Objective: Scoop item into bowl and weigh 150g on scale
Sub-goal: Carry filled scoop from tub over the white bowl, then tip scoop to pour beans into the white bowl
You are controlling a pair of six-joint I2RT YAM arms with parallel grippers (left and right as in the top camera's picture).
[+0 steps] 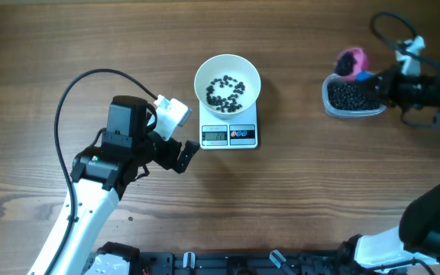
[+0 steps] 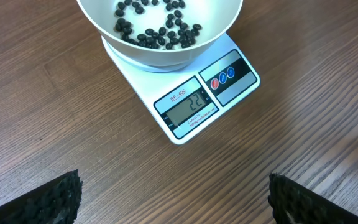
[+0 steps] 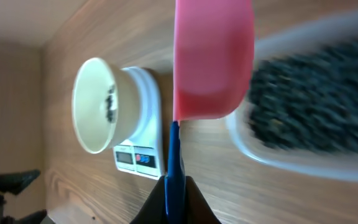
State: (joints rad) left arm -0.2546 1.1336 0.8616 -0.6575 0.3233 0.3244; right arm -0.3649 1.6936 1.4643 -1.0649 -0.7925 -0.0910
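A: Left claw (image 2: 176, 202) first, quick?
B: Jaws spread as wide as they go, nothing btwn them, hanging over bare counter (image 2: 303, 124). Its pads (image 2: 55, 199) show at the bottom corners of the wrist cam.
A: What's ahead of it?
B: Just ahead is the scale (image 2: 194, 87), front edge twd the claw. The display (image 2: 190, 107) looks like 22, but it's at an angle, so not 100% sure. Small coloured btns (image 2: 222, 76) sit beside it.
A: And the bowl?
B: The bowl (image 2: 166, 56) sits upright on the scale's far half. The item (image 2: 160, 28), black beads, lies in a thin scatter on the bottom w/ white showing btwn.
A: Right claw (image 3: 174, 202)?
B: Closed tight on the thin blue handle (image 3: 174, 155) of a pink scoop (image 3: 213, 59). The scoop sticks straight out in front of the claw, underside twd the wrist cam.
A: Anything in it?
B: From overhead the inside looks dark; can't tell more.
A: Past the scoop?
B: A clear tub (image 3: 260, 149) right next to it, full of more beads. The scoop overlaps its rim; touching or not, can't tell. Far beyond, well apart from this claw, the scale w/ bowl.
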